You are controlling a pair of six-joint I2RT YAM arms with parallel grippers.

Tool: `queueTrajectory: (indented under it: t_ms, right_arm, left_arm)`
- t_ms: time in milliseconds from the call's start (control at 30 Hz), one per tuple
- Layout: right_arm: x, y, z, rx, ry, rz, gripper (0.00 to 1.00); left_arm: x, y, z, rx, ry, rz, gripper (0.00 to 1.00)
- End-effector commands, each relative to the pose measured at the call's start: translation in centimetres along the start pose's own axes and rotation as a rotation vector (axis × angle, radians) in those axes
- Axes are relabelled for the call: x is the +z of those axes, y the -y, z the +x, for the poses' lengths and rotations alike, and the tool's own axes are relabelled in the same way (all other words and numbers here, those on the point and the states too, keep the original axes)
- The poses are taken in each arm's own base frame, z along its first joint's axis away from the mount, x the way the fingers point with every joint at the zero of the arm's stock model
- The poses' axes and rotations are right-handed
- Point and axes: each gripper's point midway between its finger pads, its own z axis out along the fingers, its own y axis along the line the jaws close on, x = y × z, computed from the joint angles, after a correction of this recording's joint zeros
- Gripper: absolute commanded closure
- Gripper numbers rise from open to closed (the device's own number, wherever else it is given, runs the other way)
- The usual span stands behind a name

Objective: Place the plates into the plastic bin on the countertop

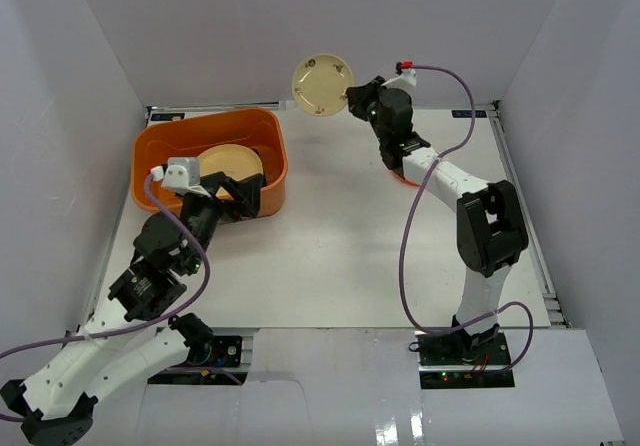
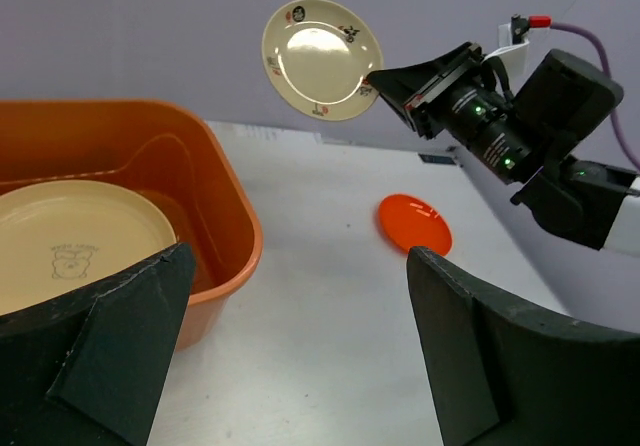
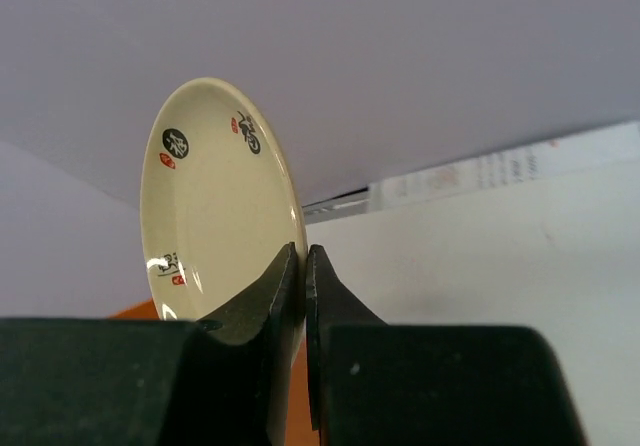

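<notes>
Right fingers (image 3: 268, 301) pinching small round cream plate (image 1: 322, 85) — holding it high over bench (image 1: 330, 256) far edge, likely to clear orange plastic bin (image 2: 130, 131) | left fingers (image 2: 110, 356) gaping wide.

One orange tub (image 1: 210, 118) sitting on one white desk (image 1: 330, 256), three plates showing, one small cream plate (image 1: 322, 86) being held up, one big pale yellow plate (image 1: 230, 163) lying in the tub, one orange-red plate (image 2: 414, 223) sitting on the desk, two hands showing, left hand (image 2: 290, 271), right hand (image 3: 303, 258)

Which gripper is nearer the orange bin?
Left. The left gripper sits at the orange bin's near rim; the right gripper holds a cream plate aloft, off to its right.
</notes>
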Motion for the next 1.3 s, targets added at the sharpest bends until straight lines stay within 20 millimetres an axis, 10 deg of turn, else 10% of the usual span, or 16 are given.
queueTrajectory:
  t_ms: [0,300,567,633,767,967,1067,1167,1267]
  right_arm:
    - [-0.5,-6.6,2.2,-0.124,-0.056,-0.139,0.92]
    - [-1.2,-19.1,12.6,-0.297,-0.194,-0.320,0.92]
    - [-1.0,-20.7,18.7,-0.404,-0.250,-0.345,0.92]
    - [-1.0,-20.7,19.6,-0.409,-0.267,-0.347,0.91]
    - [-1.1,-20.7,20.0,-0.424,-0.272,-0.354,0.49]
    - [-1.4,-21.4,14.7,-0.468,-0.179,-0.335,0.44]
    - [-1.8,-18.3,9.8,-0.425,-0.139,-0.268,0.50]
    - [-2.9,-9.9,6.0,-0.335,-0.126,-0.127,0.60]
    - [-4.9,4.9,2.0,-0.239,-0.131,0.151,0.59]
  left_arm:
    - [-0.9,0.3,-4.1,-0.048,0.110,0.009,0.02]
    - [-3.3,-1.1,-8.2,-0.108,0.245,-0.026,0.02]
    - [-3.4,-1.8,-7.3,-0.098,0.264,-0.041,0.02]
    - [-3.2,-1.8,-7.0,-0.093,0.255,-0.043,0.02]
    - [-3.1,-1.9,-6.6,-0.089,0.254,-0.046,0.02]
    - [-2.8,-1.9,-5.9,-0.081,0.239,-0.046,0.02]
    - [-2.7,-1.8,-5.5,-0.081,0.228,-0.039,0.02]
    - [-2.7,-1.4,-4.9,-0.089,0.210,-0.016,0.02]
    - [-2.5,-0.6,-3.8,-0.090,0.178,0.030,0.02]
